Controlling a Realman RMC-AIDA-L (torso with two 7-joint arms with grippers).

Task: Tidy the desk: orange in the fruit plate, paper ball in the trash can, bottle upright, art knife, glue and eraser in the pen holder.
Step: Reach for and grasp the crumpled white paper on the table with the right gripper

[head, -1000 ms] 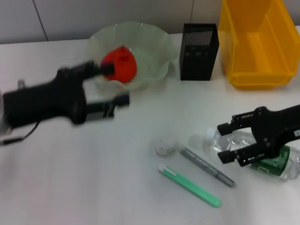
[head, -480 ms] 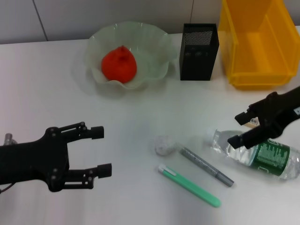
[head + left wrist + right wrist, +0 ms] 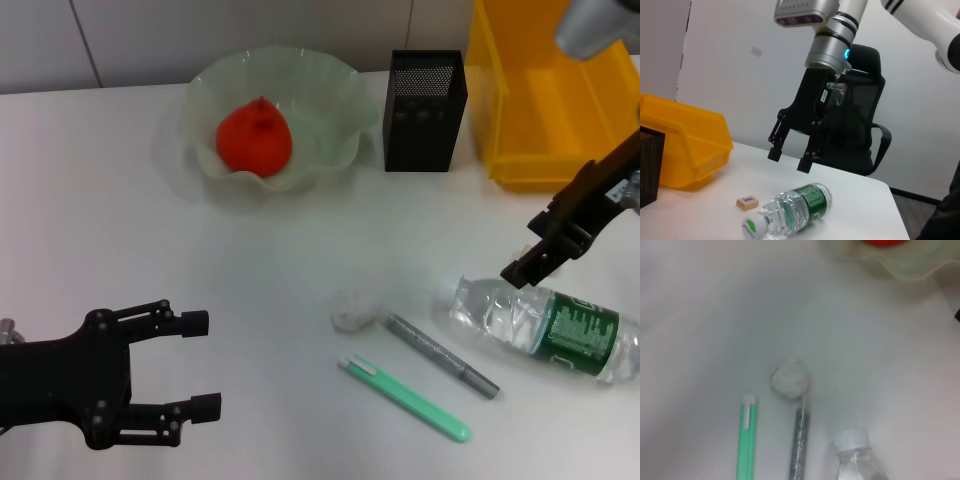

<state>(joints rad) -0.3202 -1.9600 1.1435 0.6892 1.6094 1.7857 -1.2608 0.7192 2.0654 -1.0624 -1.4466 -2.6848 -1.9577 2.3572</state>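
A bright orange-red lumpy orange (image 3: pixel 255 138) was seen lying in the wide translucent pale-green fruit plate (image 3: pixel 345 125) with a ruffled rim, near the far edge of the white desk (image 3: pixel 250 270). Beside the plate stood the square black mesh pen holder (image 3: pixel 424 110), and the large yellow rectangular trash can (image 3: pixel 545 110) was set at the far right corner. The clear plastic bottle (image 3: pixel 545 322) with a dark green label lay on its side near the right edge, its white cap (image 3: pixel 753 227) turned toward the middle. A small crumpled white paper ball (image 3: pixel 351 311) rested near the middle, touching the tip of a grey pen-like stick (image 3: pixel 441 355); a mint-green art knife (image 3: pixel 404 397) lay just beside it, nearer the front edge. A tiny beige eraser (image 3: pixel 747 202) was shown beyond the bottle in the left wrist view. A black office chair (image 3: pixel 855 125) and a pale wall (image 3: pixel 740 65) stood behind the desk.

The right gripper (image 3: pixel 540 250) was held above the bottle with its fingers spread, apart from it; it appeared empty, though the head view showed it edge-on. The left gripper (image 3: pixel 198 365) was poised at the front left corner, fingers spread and empty. Compared with half a second earlier, the right gripper had been moved sideways away from the bottle, and the left gripper had been drawn back toward the front edge.
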